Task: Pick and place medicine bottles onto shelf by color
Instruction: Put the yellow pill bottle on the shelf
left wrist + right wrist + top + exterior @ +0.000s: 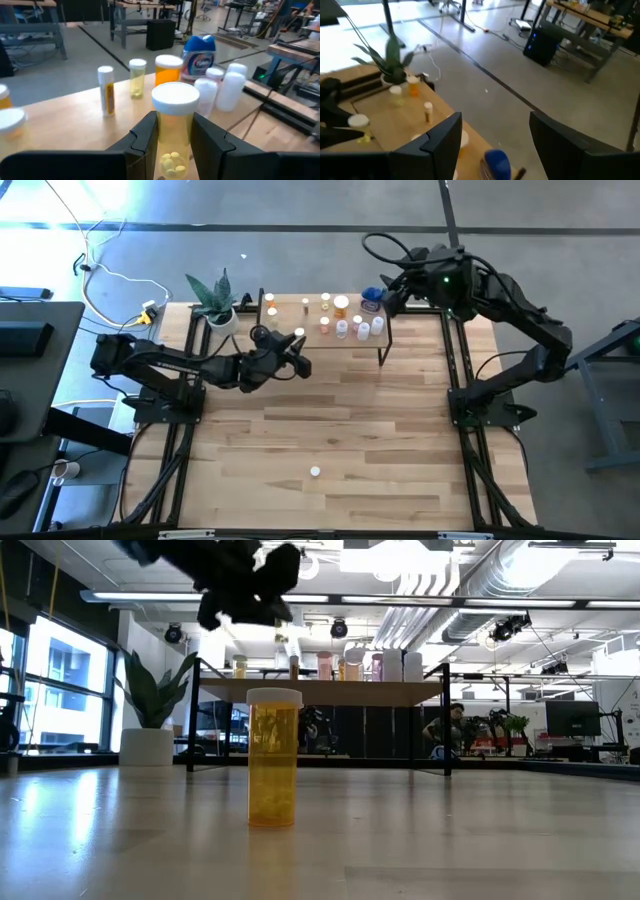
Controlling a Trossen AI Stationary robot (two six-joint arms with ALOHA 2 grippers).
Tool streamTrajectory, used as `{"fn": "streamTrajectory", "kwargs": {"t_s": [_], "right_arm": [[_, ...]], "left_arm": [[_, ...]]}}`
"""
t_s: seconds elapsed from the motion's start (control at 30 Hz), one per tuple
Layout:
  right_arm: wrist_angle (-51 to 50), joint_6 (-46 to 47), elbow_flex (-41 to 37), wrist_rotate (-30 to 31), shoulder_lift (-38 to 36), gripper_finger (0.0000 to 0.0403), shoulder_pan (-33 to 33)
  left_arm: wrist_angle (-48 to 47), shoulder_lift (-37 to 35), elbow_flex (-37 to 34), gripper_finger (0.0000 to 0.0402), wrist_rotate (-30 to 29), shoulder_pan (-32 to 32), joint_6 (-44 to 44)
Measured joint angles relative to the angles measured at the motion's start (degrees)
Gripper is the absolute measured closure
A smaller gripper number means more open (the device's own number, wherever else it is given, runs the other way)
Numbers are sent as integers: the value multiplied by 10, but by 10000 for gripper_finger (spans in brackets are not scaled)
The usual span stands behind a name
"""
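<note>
One yellow pill vial (174, 131) pinched in left gripper (172, 145) beside shelf (290, 319); right gripper (492, 145) spread above blue bottle (496, 162).

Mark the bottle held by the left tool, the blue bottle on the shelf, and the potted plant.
Held yellow bottle (174, 131): left wrist view, its clear body.
Blue bottle (199, 56): left wrist view, its label.
Potted plant (214, 298): high view, its leaves.

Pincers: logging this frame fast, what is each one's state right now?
Left pincer: closed on a yellow bottle.
Right pincer: open, holding nothing, above the blue bottle.
</note>
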Motion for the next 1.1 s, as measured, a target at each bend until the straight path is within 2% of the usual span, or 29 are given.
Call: {"fn": "streamTrajectory", "kwargs": {"t_s": [0.2,0.53,0.77,1.1], "right_arm": [[-9,-11,0,0,0,179,-15],[-9,-15,0,0,0,179,-32],[-9,-15,0,0,0,179,-32],[-10,-15,0,0,0,179,-32]], "left_arm": [[25,15,-43,314,-22,5,-9],[50,19,-72,314,-25,52,43],[48,20,-72,314,-9,89,54],[46,20,-72,314,46,124,50]]}}
